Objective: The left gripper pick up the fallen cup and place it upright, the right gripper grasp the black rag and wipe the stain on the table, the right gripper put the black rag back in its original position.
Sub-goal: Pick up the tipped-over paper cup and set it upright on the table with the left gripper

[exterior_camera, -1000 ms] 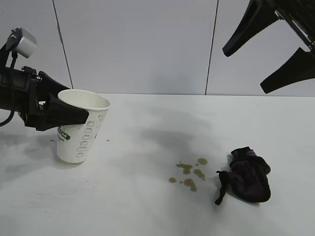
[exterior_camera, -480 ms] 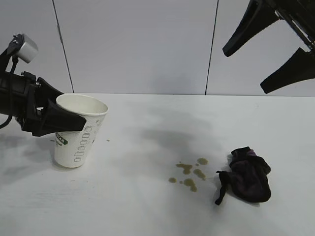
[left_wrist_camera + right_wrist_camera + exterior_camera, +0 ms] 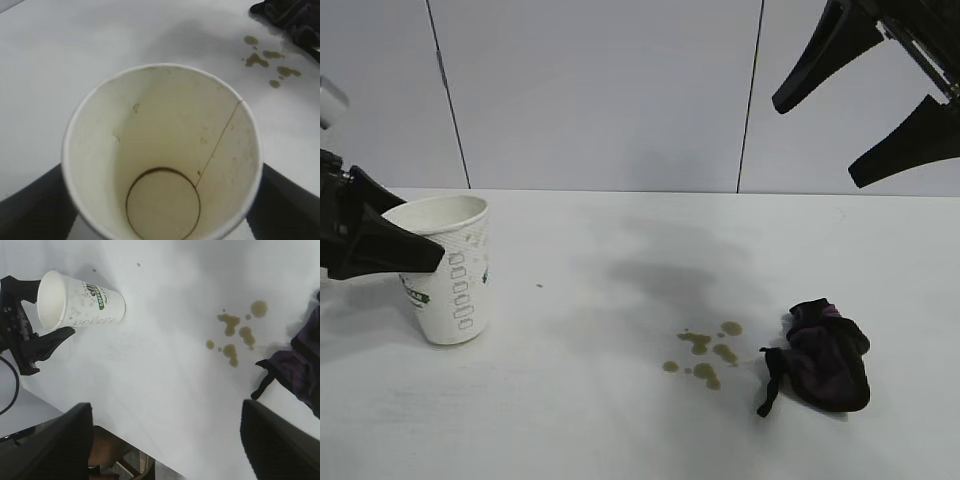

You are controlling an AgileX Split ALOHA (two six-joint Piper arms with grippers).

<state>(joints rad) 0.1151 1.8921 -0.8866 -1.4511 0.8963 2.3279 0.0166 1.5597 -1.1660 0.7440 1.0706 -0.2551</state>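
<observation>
**Op:** White paper cup [image 3: 447, 268] stands upright near the left edge of the surface [image 3: 620, 420] in the exterior view, mouth up. My left hand [image 3: 415, 262] comes in from the left edge with its fingers spread wide on either side of the cup near the rim; one finger [image 3: 390, 252] crosses in front of the cup wall.

**Partner:** Is it gripping or just around it?

**Op:** Around it, for sure. Whether the fingers press the wall, I cannot tell. The right hand [image 3: 865, 110] hangs high at the upper right, well above the surface, fingers wide apart with nothing between them. The stain [image 3: 705, 352] sits right of centre, and the rag [image 3: 825, 355] lies just beside it on the right, a thin tail of cloth pointing toward the drops.

**Partner:** Left wrist?

**Op:** I look straight down into the cup [image 3: 162, 155]: bare inside, a brown ring around the base, a seam up one wall. A dark finger [image 3: 30, 200] shows on each side of it. Stain [image 3: 265, 57] and a corner of the rag [image 3: 292, 15] lie beyond.

**Partner:** Right wrist?

**Op:** From up high, its two fingers [image 3: 60, 440] frame the view, far apart. Below are the cup [image 3: 80, 302] with the left hand [image 3: 37, 317] round its rim, the stain [image 3: 237, 332], and the rag [image 3: 300, 367] beside the stain.
</observation>
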